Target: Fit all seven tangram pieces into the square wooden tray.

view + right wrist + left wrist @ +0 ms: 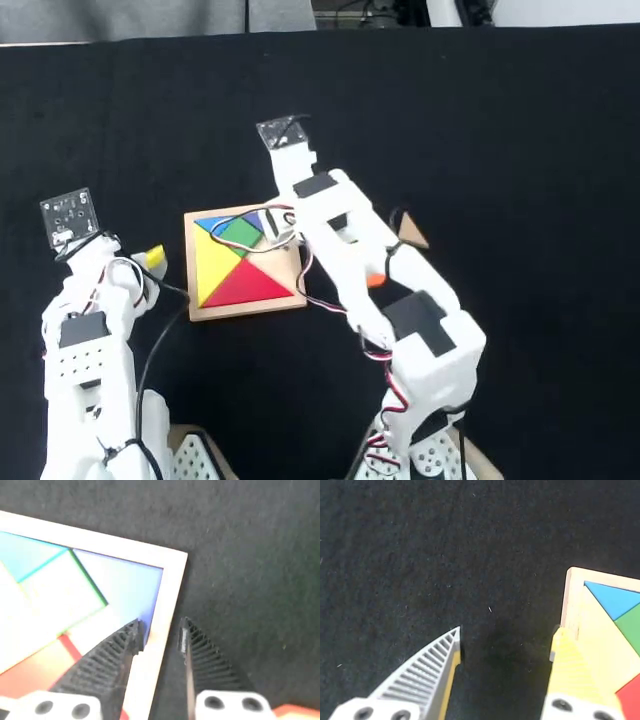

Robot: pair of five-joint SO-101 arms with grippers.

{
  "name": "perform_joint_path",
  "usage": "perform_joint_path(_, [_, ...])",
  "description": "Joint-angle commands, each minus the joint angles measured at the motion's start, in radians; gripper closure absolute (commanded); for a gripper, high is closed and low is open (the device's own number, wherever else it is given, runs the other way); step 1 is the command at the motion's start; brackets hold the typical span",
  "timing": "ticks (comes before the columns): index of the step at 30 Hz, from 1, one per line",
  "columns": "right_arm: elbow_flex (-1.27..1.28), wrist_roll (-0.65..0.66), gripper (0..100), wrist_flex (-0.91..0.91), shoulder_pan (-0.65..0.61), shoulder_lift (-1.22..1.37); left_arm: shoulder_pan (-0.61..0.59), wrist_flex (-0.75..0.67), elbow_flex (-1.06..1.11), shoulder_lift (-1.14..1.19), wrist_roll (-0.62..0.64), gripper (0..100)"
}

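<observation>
We see the square wooden tray (245,308) mid-table holding tangram pieces (213,265): yellow, red, green, blue. Our right gripper (160,630), narrowly parted and empty, straddles its far right rim. Our left gripper (506,635) gapes empty just left of it.

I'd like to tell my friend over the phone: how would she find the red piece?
On the black table sits a square wooden tray holding coloured shapes. In the high view, the red piece is the large triangle along the tray's lower edge. Its neighbour, the yellow piece, is a similar triangle, but nothing else there is red.
</observation>
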Motion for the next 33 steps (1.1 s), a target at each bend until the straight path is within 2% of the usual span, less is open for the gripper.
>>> perform_joint_path(1, [-0.048, -0.023, 86.4, 0.040, -0.015, 0.001, -0.012, -0.018, -0.008, -0.015, 0.002, 71])
perform_joint_path(15, [-0.010, -0.015, 86.1, 0.064, -0.014, -0.067, -0.012, -0.018, -0.008, -0.015, 0.002, 71])
perform_joint_path(21, [0.008, 0.043, 86.1, 0.072, -0.057, -0.088, -0.012, -0.020, -0.008, -0.015, 0.002, 71])
perform_joint_path(33, [-0.120, 0.040, 86.4, 0.072, -0.049, 0.073, -0.012, -0.020, -0.008, -0.015, 0.002, 71])
